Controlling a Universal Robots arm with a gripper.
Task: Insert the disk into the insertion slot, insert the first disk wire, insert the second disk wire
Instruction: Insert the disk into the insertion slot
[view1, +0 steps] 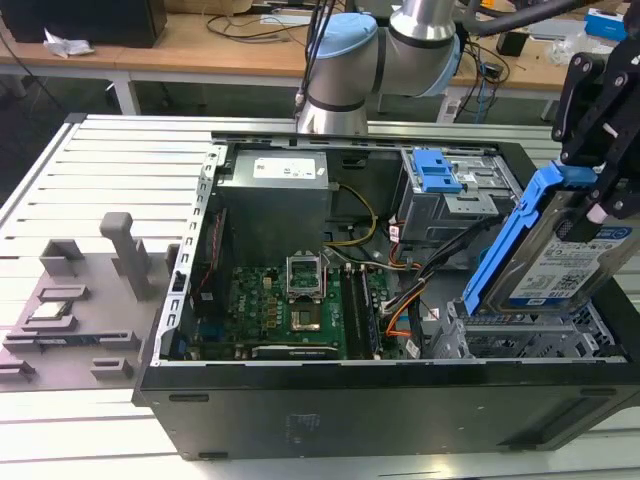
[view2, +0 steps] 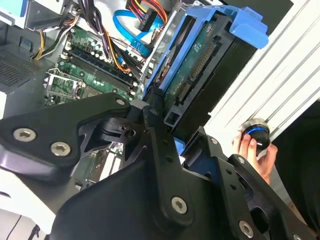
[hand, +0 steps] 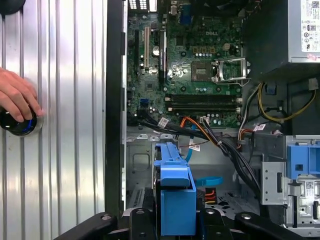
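Closed on the upper end of the disk (view1: 575, 265), the gripper (view1: 592, 190) holds it tilted at the exterior view's right side of the open computer case (view1: 350, 410). The blue carrier (view1: 508, 250) frames the disk, and its lower end is just above the insertion slot (view1: 530, 335); I cannot tell if they touch. The first disk wire (view2: 150, 7) lies loose inside the case, between the motherboard (view1: 290, 300) and the slot, with the second disk wire (hand: 207, 181) curving near it. Both wires are apart from the disk. Behind the slot stands the taller grey cage (view1: 450, 185) with blue tabs. Outside the case, a person's hand (hand: 17, 97) rests on a round knob (hand: 20, 124) on the ribbed table (hand: 70, 150).
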